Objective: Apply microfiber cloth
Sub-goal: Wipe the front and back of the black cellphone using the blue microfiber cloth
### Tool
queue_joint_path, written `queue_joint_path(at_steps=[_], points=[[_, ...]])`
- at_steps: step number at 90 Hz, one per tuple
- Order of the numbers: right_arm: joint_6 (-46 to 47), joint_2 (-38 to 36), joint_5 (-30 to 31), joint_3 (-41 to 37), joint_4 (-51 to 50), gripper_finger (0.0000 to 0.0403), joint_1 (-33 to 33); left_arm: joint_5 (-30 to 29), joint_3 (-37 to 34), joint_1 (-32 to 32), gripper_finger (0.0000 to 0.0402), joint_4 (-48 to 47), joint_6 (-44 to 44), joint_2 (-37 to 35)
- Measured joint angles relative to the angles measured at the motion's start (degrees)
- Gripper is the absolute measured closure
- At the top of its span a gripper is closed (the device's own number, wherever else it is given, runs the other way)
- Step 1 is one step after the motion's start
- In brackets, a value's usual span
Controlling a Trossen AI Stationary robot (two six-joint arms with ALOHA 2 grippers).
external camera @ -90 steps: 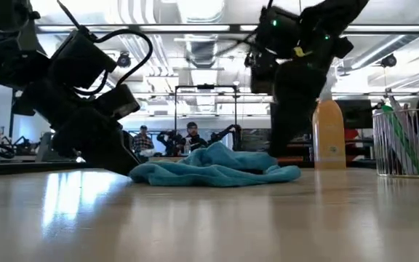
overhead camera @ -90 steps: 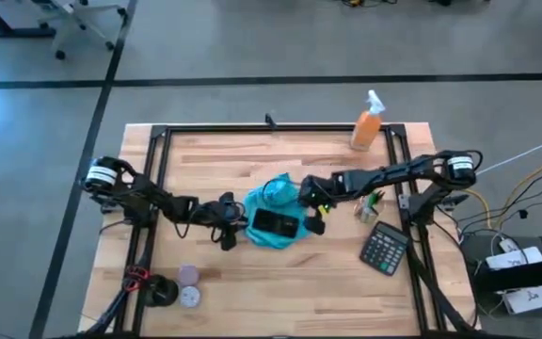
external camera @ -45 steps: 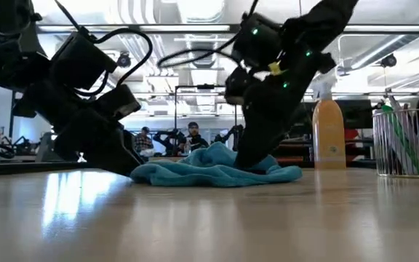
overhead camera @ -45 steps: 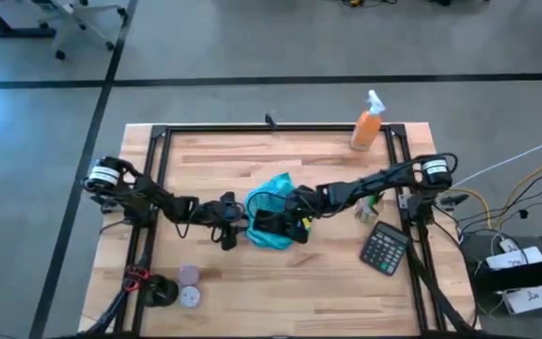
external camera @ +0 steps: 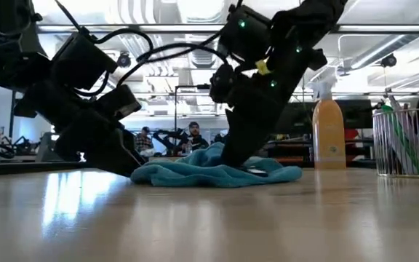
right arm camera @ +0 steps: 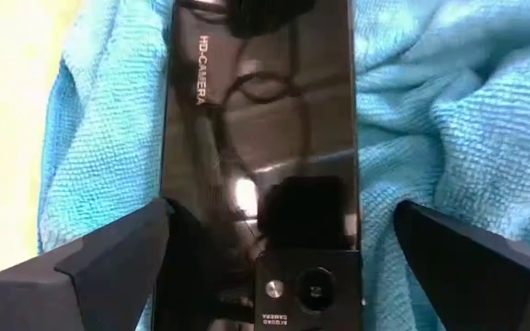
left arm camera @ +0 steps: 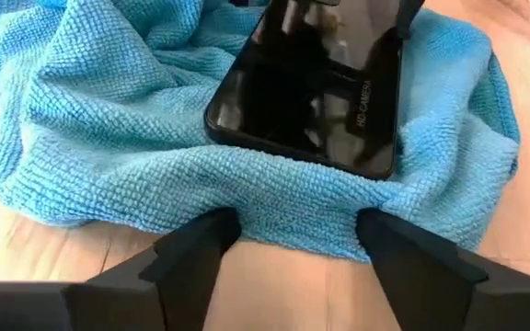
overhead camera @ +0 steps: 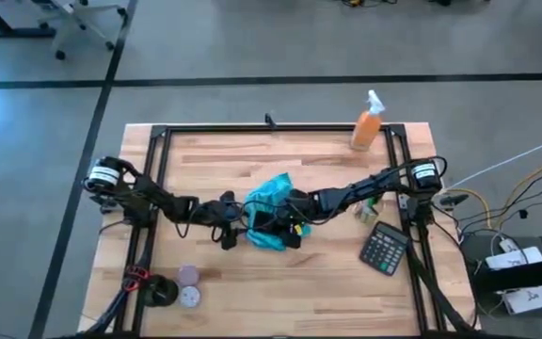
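Microfiber cloth (overhead camera: 273,196) is lying rumpled near the middle of the wooden counter (overhead camera: 280,273), spread under a black phone (overhead camera: 269,220) that is resting flat on top of it. In my left wrist view the phone (left arm camera: 313,85) is sitting across the turquoise folds (left arm camera: 99,119), and in my right wrist view the cloth (right arm camera: 440,119) is showing on both long sides of the phone (right arm camera: 260,138).

My right end effector (overhead camera: 288,222) is reaching over the cloth and hovering right above the phone, its fingers (right arm camera: 109,253) standing well apart, one on each side of the phone, clamped on nothing. My left end effector (overhead camera: 234,218) is sitting low at the cloth's left edge, its fingers (left arm camera: 196,248) apart too, their tips just at the folded hem.

Farther out, an orange spray bottle (overhead camera: 368,122) is standing near the far edge on my right. A wire-mesh cup (external camera: 401,142) is holding pens, and a calculator (overhead camera: 385,247) is lying beside it. Near the front left corner, two small round lids (overhead camera: 188,284) are lying next to a dark roll (overhead camera: 162,292). Beyond the counter, people (external camera: 191,135) are sitting in the room.

Compared with a second ago, my right arm is now stretched farther left, from beside the cloth to directly over the phone; the cloth and my left arm are sitting where they were.
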Motion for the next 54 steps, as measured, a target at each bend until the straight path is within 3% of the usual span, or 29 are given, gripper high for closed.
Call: queue_joint_path(at_steps=[17, 54], points=[[-2.3, 0.2, 8.0, 1.6, -1.2, 0.0007, 3.2, 0.0, 0.1, 0.0, 0.0144, -0.1, -0.5, 0.0], [-3.4, 5.0, 6.3, 1.8, 3.3, 0.0024, 1.9, 0.1, 0.2, 0.0, 0.0144, -0.1, -0.3, 0.0]])
